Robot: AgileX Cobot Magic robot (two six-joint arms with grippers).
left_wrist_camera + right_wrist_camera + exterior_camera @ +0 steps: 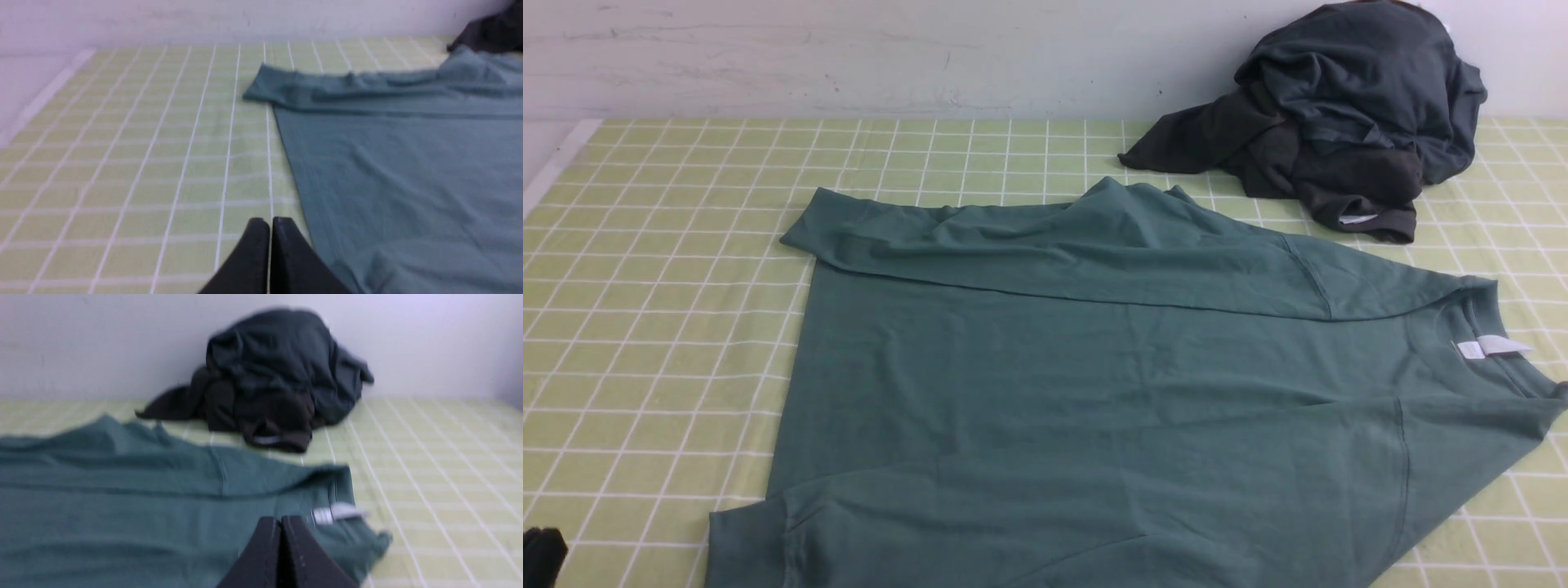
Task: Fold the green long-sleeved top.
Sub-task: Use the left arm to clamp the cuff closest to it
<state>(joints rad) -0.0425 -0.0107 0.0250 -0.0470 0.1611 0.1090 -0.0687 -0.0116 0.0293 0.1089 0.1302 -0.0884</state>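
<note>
The green long-sleeved top (pixel 1094 392) lay spread flat from the tabletop's (pixel 645 245) middle to its near and right edges, collar toward the right. The left gripper (pixel 269 222), jaws pressed together and empty, hung just off the top's edge. The right gripper (pixel 281 519), likewise closed on nothing, hung well short of the top's white neck label (pixel 333 512).

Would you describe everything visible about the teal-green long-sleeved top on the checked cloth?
The teal-green long-sleeved knit top lies flat on the yellow-green checked cloth, with its ribbed crew neck toward the robot's right and its hem toward the left. A small white label shows inside the neck. The far sleeve is folded across the body; the near sleeve runs along the near edge. The fabric looks soft and lightly wrinkled; only the cloth visibly touches it.
</note>
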